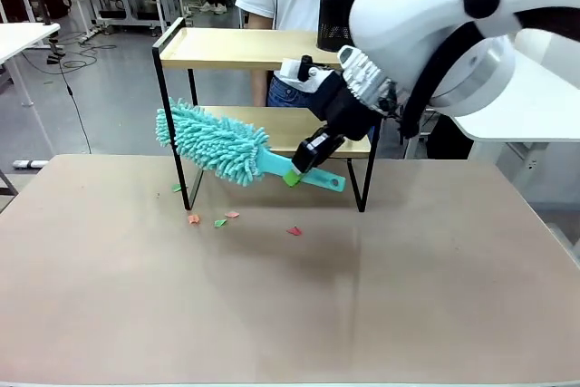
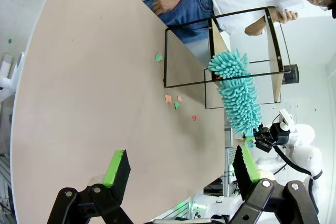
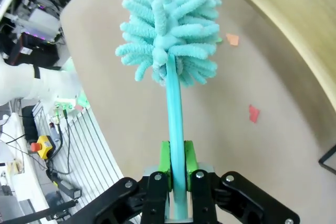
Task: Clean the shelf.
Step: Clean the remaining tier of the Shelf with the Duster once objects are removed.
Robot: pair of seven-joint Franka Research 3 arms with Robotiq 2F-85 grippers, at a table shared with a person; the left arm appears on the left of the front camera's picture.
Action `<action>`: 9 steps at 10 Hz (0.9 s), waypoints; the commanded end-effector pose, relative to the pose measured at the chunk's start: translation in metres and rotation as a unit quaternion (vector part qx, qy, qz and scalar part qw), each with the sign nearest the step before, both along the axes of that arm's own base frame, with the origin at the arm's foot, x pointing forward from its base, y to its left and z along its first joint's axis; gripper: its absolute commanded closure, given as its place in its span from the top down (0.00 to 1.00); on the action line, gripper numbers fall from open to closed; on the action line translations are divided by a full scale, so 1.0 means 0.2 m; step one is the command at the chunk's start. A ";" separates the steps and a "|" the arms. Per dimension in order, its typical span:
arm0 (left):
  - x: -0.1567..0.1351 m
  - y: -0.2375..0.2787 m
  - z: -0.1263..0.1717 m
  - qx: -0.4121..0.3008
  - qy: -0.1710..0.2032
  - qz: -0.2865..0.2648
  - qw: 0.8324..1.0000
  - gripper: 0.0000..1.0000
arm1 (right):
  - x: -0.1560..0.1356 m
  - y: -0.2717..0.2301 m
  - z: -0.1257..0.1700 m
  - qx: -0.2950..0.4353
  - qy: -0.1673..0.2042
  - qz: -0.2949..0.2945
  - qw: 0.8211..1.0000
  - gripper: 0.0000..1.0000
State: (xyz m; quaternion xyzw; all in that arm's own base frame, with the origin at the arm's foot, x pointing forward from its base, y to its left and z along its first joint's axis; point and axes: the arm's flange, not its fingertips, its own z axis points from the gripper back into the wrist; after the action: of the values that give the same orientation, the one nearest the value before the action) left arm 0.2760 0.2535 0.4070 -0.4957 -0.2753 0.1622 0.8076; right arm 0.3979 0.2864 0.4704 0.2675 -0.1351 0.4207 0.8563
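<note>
You are clamping the teal duster [image 1: 213,142] by its handle in your right gripper [image 1: 294,174], its fluffy head hanging beside the front left leg of the shelf [image 1: 237,48] standing at the table's [image 1: 408,296] far side, while your left gripper [image 2: 181,167] is hovering wide apart.

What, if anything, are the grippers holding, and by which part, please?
The right gripper holds the duster by its handle, partway along. The left gripper is open, holding nothing.
</note>
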 end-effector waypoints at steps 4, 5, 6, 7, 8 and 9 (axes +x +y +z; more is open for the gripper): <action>0.00 0.00 0.00 -0.002 -0.017 -0.002 1.000 1.00 | -0.13 -0.24 -0.03 0.026 0.036 0.038 0.998 0.13; 0.00 0.00 0.00 -0.002 -0.017 -0.002 1.000 1.00 | -0.15 -0.29 -0.01 0.013 0.037 0.034 0.999 0.13; 0.00 0.00 0.00 -0.002 -0.017 -0.002 1.000 1.00 | -0.18 -0.37 0.01 0.006 0.029 0.024 0.999 0.13; 0.00 0.00 0.00 -0.002 -0.017 -0.002 1.000 1.00 | -0.22 -0.46 0.03 -0.005 0.024 0.021 0.999 0.13; 0.00 0.00 0.00 -0.002 -0.017 -0.002 1.000 1.00 | -0.25 -0.52 0.04 -0.011 0.022 0.025 0.999 0.13; 0.00 0.00 0.00 -0.002 -0.017 -0.002 1.000 1.00 | -0.28 -0.57 0.05 -0.004 0.020 0.004 1.000 0.13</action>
State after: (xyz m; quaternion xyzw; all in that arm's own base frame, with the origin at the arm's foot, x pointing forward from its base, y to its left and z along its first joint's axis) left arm 0.2761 0.2536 0.4072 -0.4956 -0.2754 0.1621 0.8076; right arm 0.3501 0.1855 0.4781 0.2724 -0.1034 0.4188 0.8601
